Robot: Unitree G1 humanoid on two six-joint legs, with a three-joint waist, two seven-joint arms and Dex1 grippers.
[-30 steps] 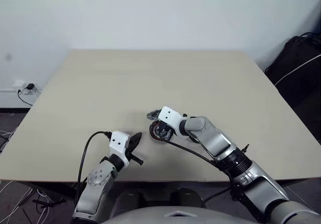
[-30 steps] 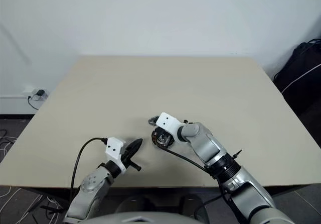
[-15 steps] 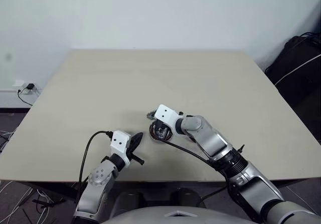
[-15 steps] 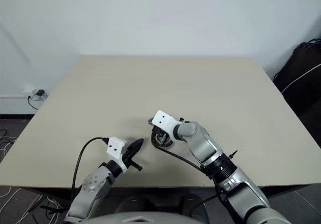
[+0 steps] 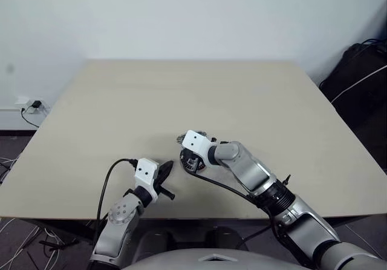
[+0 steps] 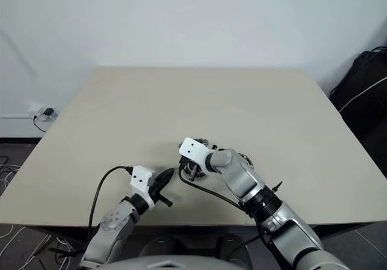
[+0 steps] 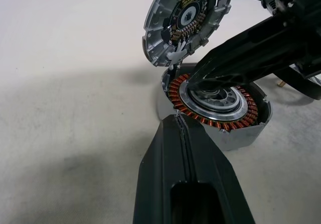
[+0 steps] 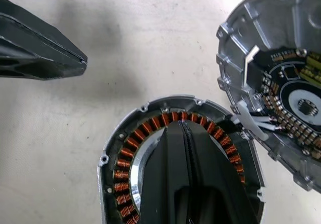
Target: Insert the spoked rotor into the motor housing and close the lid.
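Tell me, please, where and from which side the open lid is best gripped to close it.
Probably the lid's free outer rim, opposite where it meets the motor housing. It stands tilted open, attached at its lower edge, so pinch across the thin rim from above.

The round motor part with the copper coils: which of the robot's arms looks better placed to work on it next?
The right, probably. The right gripper, shut, hangs directly over the motor housing, its tip above the copper winding beside the open lid. The left gripper, also shut, sits just beside the housing, pointing at it.
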